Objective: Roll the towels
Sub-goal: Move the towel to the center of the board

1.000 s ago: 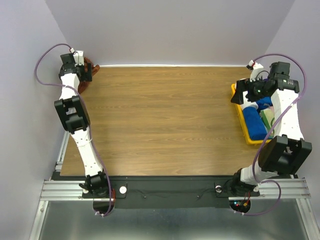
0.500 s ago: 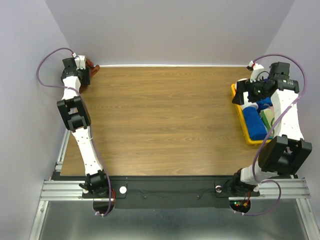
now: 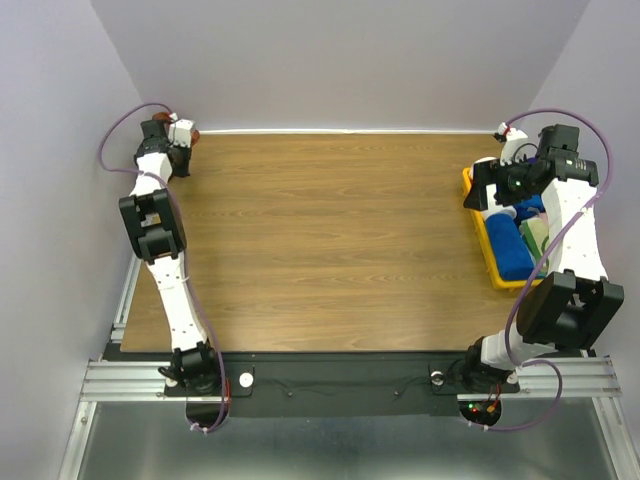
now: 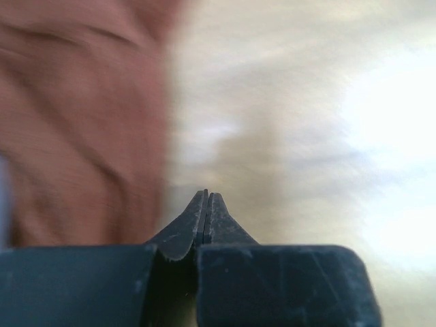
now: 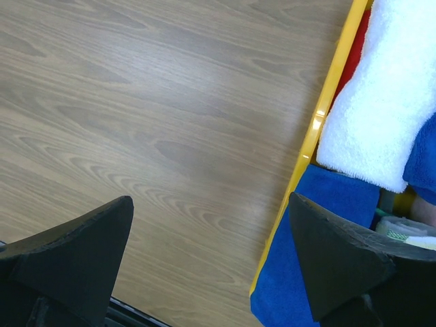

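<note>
Far-left desk (image 3: 330,230) corner: only the left wrist view shows left gripper (image 4: 206,196) pinched empty beside rust-brown towel (image 4: 82,116); right gripper (image 5: 210,199) gapes wide.

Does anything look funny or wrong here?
Yes. In the far left corner, the left claw looks pinched shut on nothing, while the rust-brown towel lies crumpled just beside it, not between its fingers.
</note>
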Motion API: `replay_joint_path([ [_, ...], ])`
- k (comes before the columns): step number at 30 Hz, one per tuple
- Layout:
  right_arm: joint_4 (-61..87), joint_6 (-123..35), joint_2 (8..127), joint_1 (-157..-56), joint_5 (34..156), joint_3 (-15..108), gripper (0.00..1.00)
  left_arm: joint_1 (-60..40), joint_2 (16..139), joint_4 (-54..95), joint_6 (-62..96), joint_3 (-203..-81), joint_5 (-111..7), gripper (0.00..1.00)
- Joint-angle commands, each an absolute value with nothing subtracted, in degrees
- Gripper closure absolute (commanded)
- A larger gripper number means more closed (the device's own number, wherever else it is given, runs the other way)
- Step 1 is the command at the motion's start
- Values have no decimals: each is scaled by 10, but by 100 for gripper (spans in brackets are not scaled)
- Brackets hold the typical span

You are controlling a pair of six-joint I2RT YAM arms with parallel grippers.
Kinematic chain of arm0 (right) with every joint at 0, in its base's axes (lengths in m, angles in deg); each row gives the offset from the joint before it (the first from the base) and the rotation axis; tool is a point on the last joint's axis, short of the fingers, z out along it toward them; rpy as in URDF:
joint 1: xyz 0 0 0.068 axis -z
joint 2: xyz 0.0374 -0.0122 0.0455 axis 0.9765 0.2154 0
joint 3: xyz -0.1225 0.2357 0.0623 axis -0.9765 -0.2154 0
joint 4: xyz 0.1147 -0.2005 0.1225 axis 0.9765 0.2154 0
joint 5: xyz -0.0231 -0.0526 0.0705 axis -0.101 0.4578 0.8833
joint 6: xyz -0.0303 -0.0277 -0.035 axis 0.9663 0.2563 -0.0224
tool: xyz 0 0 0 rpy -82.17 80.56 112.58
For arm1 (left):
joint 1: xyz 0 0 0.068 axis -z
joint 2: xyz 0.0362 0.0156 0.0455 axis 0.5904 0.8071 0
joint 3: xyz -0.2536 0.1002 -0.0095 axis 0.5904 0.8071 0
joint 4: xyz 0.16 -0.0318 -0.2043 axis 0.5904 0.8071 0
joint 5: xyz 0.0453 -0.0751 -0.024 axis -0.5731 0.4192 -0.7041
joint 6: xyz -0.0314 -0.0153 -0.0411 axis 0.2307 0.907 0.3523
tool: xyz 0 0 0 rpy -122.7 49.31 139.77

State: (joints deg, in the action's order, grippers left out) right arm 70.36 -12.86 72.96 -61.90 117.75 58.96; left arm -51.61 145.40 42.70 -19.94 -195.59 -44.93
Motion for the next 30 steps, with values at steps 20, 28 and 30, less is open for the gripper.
replay_joint_path([
  [20, 703, -138, 725, -624, 1198, 600, 0, -524, 1420, 382, -210, -1998, -565, 37],
  [28, 701, -146, 735, -626, 1172, 608, 0, -540, 1503, 377, -204, -2066, -581, 30],
  [30, 701, -147, 736, -626, 1165, 605, 0, -542, 1513, 372, -206, -2064, -574, 30],
])
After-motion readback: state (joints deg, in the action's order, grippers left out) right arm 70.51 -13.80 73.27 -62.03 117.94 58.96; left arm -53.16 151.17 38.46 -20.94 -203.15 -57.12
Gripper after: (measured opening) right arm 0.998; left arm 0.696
